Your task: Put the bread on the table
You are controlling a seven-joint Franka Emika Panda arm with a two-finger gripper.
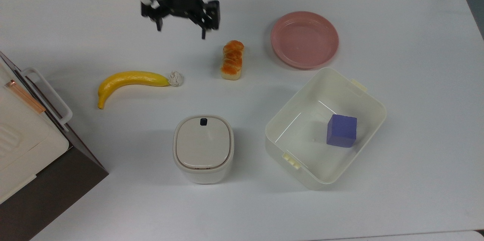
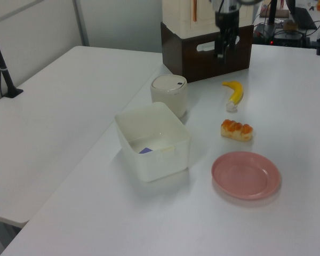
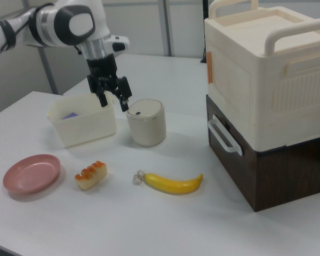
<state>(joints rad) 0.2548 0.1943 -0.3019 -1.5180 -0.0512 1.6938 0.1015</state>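
Observation:
The bread [image 1: 232, 60] lies by itself on the white table [image 1: 408, 29], between the pink plate [image 1: 304, 39] and the banana [image 1: 130, 82]. Its glossy orange top faces up. It also shows in the left view [image 2: 237, 129] and in the right view [image 3: 90, 175]. My gripper [image 1: 181, 27] hangs high above the table, toward the top view's upper left of the bread and well apart from it. It stands open with nothing between its fingers, as the right view [image 3: 113, 102] also shows. In the left view the gripper [image 2: 221, 50] hangs in front of the brown cabinet.
A lidded cream container [image 1: 203, 148] and an open cream box [image 1: 281, 120] holding a purple cube [image 1: 342, 130] stand near the top view's bottom. A tall cream-and-brown cabinet [image 3: 266, 106] occupies one table end. A small crumpled wad [image 1: 175, 78] touches the banana's tip.

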